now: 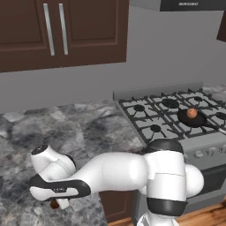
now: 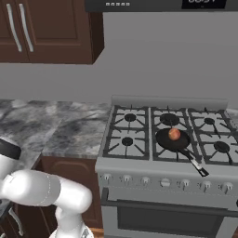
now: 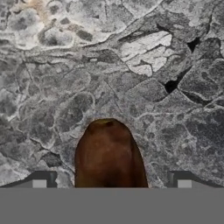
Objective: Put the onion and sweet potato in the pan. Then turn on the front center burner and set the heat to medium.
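The onion (image 1: 192,113) (image 2: 174,134), a small orange-tan ball, lies in the black pan (image 1: 197,120) (image 2: 165,141) on the front center burner of the range. The sweet potato (image 3: 108,154), a reddish-brown tuber, lies on the marble counter (image 3: 131,65) directly under my hand; a bit of it shows below the hand at the counter's front left (image 1: 54,204). My gripper (image 3: 111,183) is open, lowered over the tuber, with one fingertip (image 3: 40,181) on each side of it and apart from it.
The steel range (image 1: 207,150) (image 2: 162,179) stands to the right of the counter, with knobs (image 2: 145,180) along its front. The pan's long handle (image 2: 194,163) points toward the front right. Dark wood cabinets (image 1: 53,31) hang above the counter.
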Motion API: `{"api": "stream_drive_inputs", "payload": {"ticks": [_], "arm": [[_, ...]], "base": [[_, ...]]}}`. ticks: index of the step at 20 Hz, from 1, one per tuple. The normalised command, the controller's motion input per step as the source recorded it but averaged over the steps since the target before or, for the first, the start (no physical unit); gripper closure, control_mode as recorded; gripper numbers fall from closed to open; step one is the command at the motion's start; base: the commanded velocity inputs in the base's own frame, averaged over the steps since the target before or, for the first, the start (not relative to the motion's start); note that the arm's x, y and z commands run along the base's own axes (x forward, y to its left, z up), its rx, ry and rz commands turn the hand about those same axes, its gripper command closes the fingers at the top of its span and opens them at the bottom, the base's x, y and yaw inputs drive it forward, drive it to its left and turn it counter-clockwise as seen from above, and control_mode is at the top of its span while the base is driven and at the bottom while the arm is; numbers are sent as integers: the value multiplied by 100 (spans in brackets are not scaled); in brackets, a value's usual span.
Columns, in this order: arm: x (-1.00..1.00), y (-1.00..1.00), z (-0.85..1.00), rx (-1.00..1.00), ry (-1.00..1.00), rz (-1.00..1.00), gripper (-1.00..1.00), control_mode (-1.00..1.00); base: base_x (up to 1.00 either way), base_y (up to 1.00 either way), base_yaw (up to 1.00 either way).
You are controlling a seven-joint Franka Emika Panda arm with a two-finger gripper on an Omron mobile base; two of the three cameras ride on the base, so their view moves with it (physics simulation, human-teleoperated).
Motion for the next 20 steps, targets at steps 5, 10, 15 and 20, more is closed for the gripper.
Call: {"api": "stream_drive_inputs", "payload": {"ticks": [5, 10, 15, 20], "arm": [[0, 0, -27, 0, -5, 8, -100, -100], [0, 0, 0, 0, 0, 0, 100, -100], [0, -1, 0, 0, 0, 0, 100, -100], [-11, -22, 63, 1, 0, 0, 100, -100]], "base": [[0, 0, 0], [0, 0, 0], [0, 0, 0], [0, 0, 0]]}}
